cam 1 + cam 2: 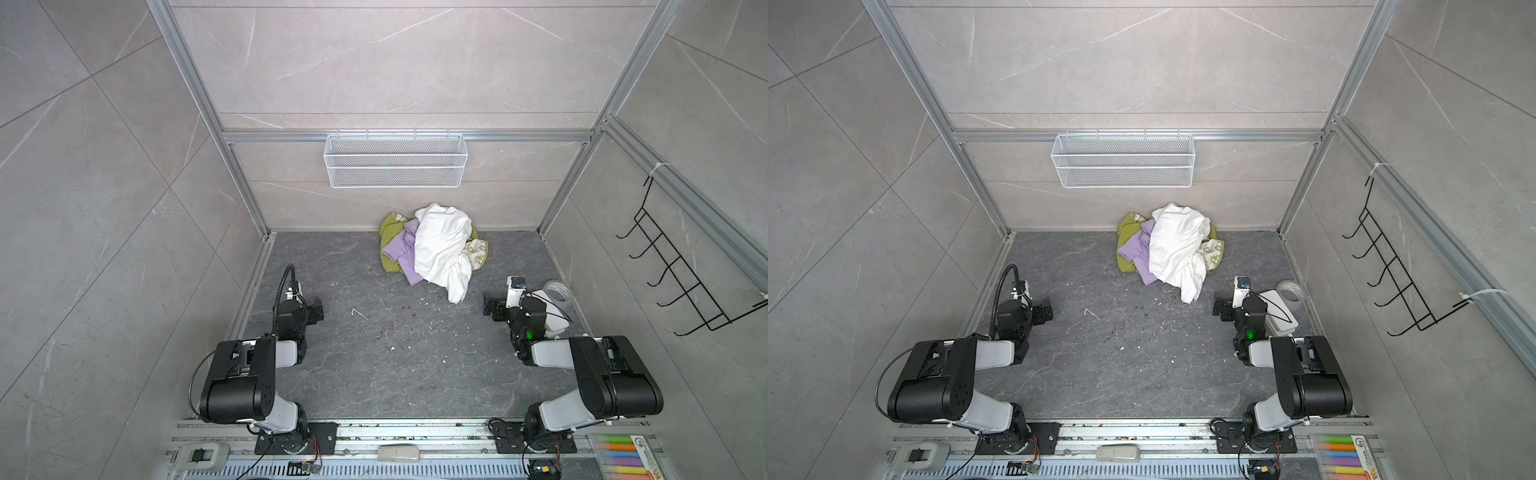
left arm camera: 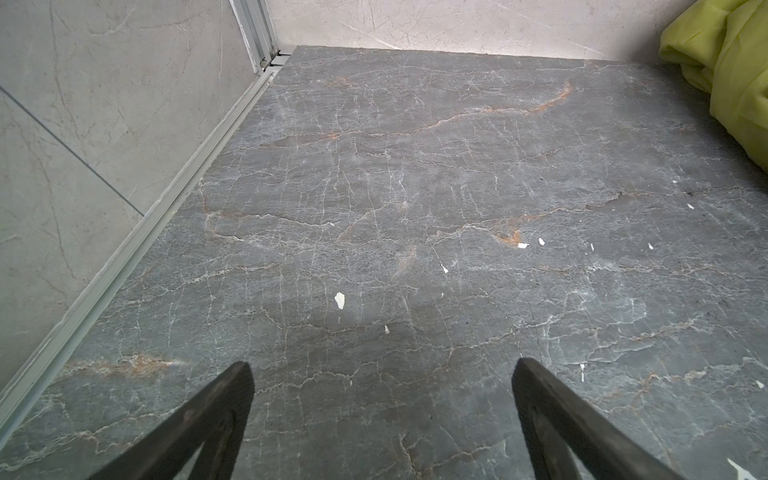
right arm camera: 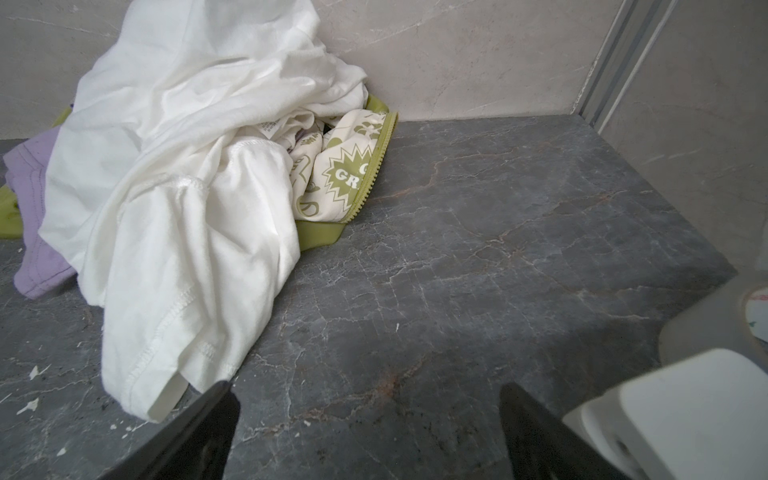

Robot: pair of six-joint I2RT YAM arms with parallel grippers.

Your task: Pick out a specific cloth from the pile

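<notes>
Left tool (image 2: 382,369): fingers spread wide, nothing between them, over bare tabletop (image 2: 415,187), well apart from the pile (image 1: 432,249). The pile sits mid-tabletop against the back wall (image 1: 374,203). At its left edge is the olive-green cloth (image 1: 388,235). The lilac cloth (image 1: 400,254) lies on the olive-green cloth, its right part tucked under the white cloth (image 1: 440,245). A cream patterned cloth (image 1: 478,254) shows at the pile's right. Right tool (image 3: 370,390): fingers spread wide, empty, near the white cloth's trailing corner, not touching.
</notes>
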